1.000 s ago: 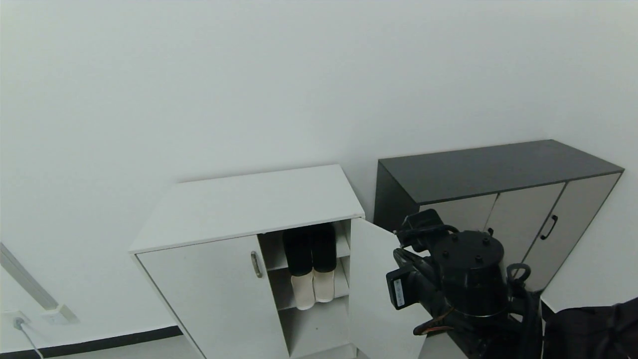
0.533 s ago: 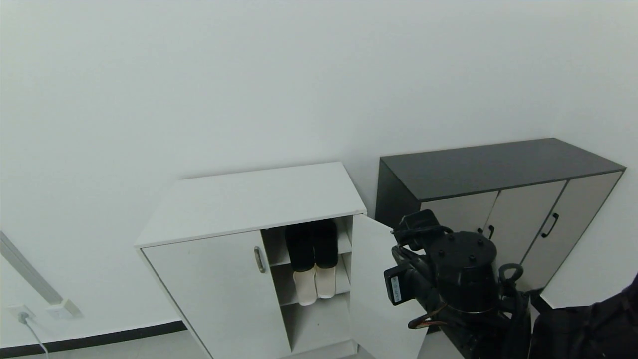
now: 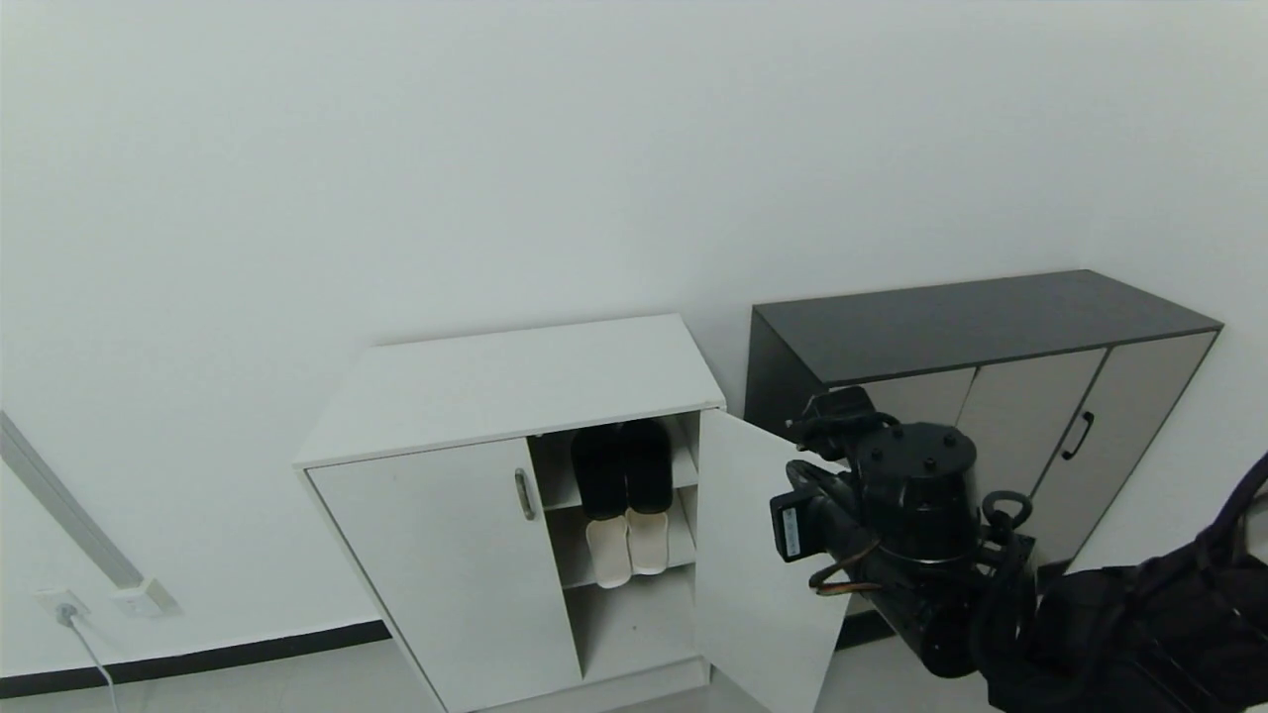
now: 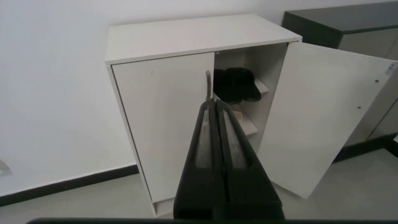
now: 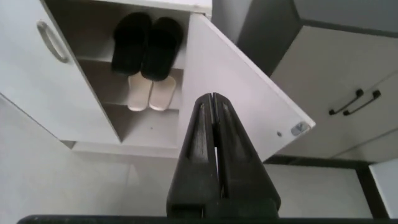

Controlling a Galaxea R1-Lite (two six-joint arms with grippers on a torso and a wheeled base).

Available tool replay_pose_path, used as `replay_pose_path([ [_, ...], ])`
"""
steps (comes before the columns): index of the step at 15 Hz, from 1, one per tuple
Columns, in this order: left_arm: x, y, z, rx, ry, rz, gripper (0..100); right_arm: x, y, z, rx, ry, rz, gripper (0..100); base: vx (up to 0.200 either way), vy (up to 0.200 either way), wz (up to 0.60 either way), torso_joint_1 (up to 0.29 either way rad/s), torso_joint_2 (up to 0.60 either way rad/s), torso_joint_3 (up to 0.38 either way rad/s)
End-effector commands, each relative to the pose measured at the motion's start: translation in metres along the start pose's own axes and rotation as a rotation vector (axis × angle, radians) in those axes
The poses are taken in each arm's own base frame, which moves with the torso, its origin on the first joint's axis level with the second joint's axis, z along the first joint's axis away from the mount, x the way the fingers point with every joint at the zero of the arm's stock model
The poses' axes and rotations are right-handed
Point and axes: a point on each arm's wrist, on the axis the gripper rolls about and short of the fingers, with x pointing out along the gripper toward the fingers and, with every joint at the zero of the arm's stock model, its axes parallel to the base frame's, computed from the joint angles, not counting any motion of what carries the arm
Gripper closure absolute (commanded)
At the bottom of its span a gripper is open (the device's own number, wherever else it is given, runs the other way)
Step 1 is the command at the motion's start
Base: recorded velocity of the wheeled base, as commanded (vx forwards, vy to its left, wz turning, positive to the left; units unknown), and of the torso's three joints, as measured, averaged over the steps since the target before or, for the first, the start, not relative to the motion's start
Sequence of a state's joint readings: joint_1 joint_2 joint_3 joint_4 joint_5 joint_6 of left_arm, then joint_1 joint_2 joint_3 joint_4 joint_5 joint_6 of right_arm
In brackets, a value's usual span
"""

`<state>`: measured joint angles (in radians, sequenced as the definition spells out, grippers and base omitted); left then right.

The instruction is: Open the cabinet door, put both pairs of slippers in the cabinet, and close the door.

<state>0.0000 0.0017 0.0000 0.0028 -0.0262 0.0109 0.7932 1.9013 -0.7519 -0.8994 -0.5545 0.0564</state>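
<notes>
Black slippers (image 3: pixel 622 463) lie side by side on the upper shelf (image 3: pixel 557 498) of the white cabinet (image 3: pixel 515 381), in its right compartment, reaching the shelf's front edge. White slippers (image 3: pixel 627 545) lie side by side on the middle shelf (image 3: pixel 573 574), directly beneath the black pair and likewise at the front edge.

Right door (image 3: pixel 758 555) stands open, swung outward from the cabinet's right side, inner face turned toward the opening. Left door (image 3: pixel 446 564) is shut, flush with the carcass. Its metal handle (image 3: pixel 524 494) sits upright near the door edge that borders the opening.

Left hand (image 4: pixel 213 106): fingers pressed together, holding nothing. It is held off in front of the left door, tips in line with the handle, apart from the cabinet.

Right hand (image 5: pixel 212 98): fingers pressed together, holding nothing. It is held in front of the open compartment and the right door, apart from both.

Surroundings: the white cabinet stands on the floor (image 3: pixel 297 688) against a white wall (image 3: pixel 594 149). A dark cabinet (image 3: pixel 971 322) with grey doors stands just beside it on the right, doors shut, with black handles (image 3: pixel 1072 436) on them. A wall socket (image 3: pixel 59 602) with a cable plugged in sits low on the wall, well to the left of the white cabinet. A white cable duct (image 3: pixel 69 515) runs diagonally above the socket
</notes>
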Motion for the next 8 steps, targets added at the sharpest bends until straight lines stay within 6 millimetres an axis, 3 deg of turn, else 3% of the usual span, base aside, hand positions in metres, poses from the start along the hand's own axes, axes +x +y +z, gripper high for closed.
replay_pose_path([
  [1,0.0,0.0,0.0,0.0,0.0,0.0,100,0.017,-0.012,0.005,0.015,0.001,-0.039,100,0.0,0.0,0.0,0.0,0.0,0.0],
  [5,0.0,0.0,0.0,-0.002,0.0,0.0,100,0.049,-0.044,0.013,0.076,0.04,-0.078,100,0.0,0.0,0.0,0.0,0.0,0.0],
  [8,0.0,0.0,0.0,0.0,0.0,0.0,100,0.067,-0.062,0.007,0.094,0.067,-0.084,100,0.0,0.0,0.0,0.0,0.0,0.0],
])
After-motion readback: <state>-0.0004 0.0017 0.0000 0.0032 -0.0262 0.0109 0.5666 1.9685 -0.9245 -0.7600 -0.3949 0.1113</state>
